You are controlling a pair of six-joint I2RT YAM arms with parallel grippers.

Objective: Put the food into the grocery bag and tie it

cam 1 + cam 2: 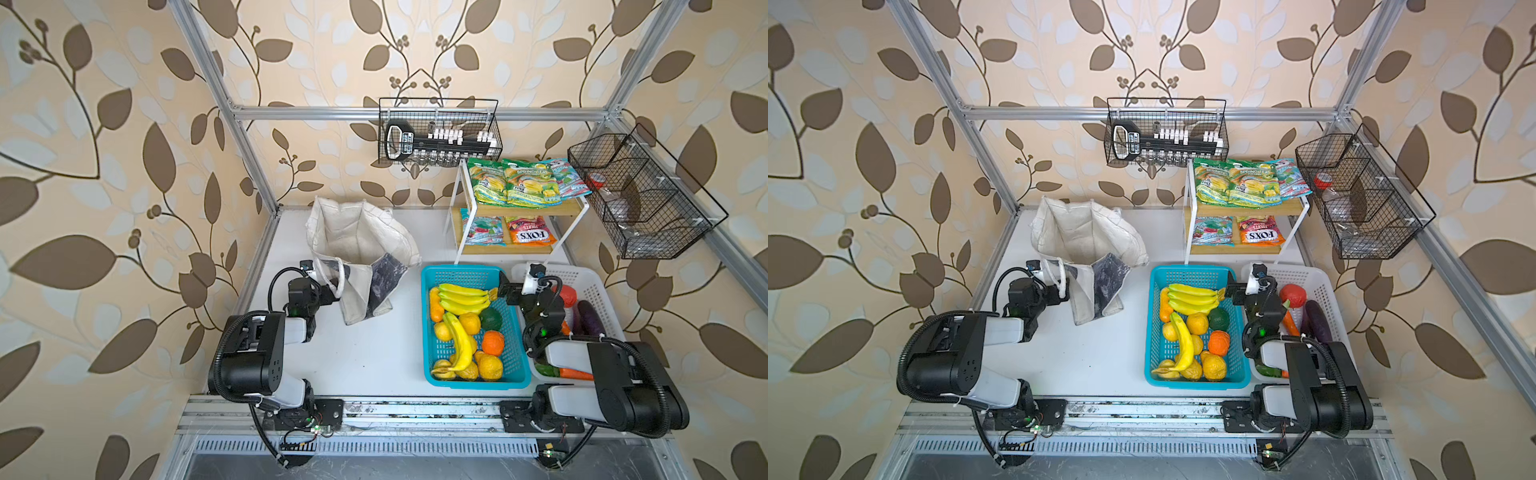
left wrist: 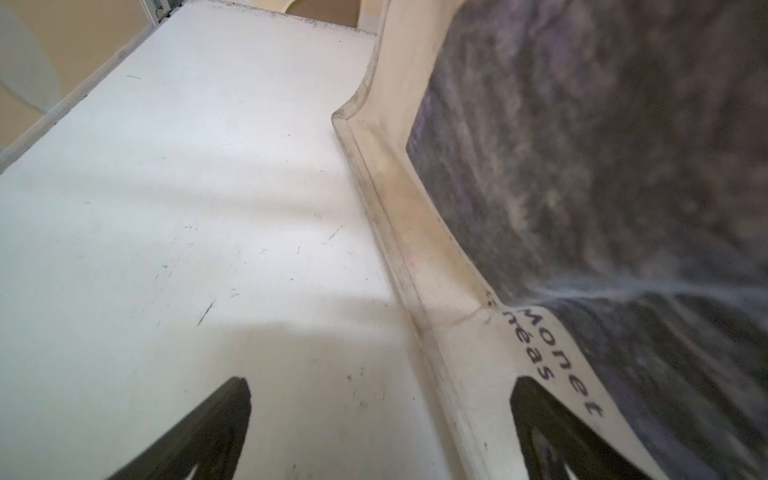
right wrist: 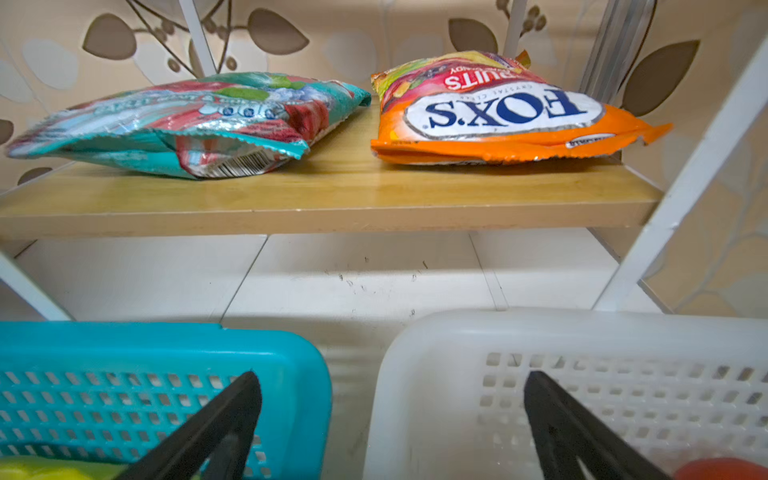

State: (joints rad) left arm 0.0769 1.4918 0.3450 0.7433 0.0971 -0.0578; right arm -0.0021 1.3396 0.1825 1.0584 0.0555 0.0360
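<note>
The grocery bag (image 1: 357, 245) (image 1: 1086, 239) stands open at the back left, its dark marbled print (image 2: 602, 166) facing front. My left gripper (image 1: 335, 292) (image 2: 380, 384) is open at the bag's front left side, and the bag's side seam runs between its fingers. The banana bunch (image 1: 463, 300) (image 1: 1192, 300) and a round orange (image 1: 493, 343) lie in the blue basket (image 1: 473, 384). A carrot (image 1: 575, 374) lies in the white basket (image 1: 582, 276). Green and yellow packets (image 1: 521, 183) sit on the rack's top shelf. My right gripper (image 1: 501, 289) (image 3: 390, 378) hangs open and empty over the gap between the two baskets.
A white rack with wooden shelves (image 3: 332, 195) holds a teal packet (image 3: 187, 120) and an orange packet (image 3: 494, 112) on its lower shelf. Two black wire baskets (image 1: 440, 133) (image 1: 644, 195) hang on the aluminium frame. An eggplant (image 1: 592, 318) lies in the white basket.
</note>
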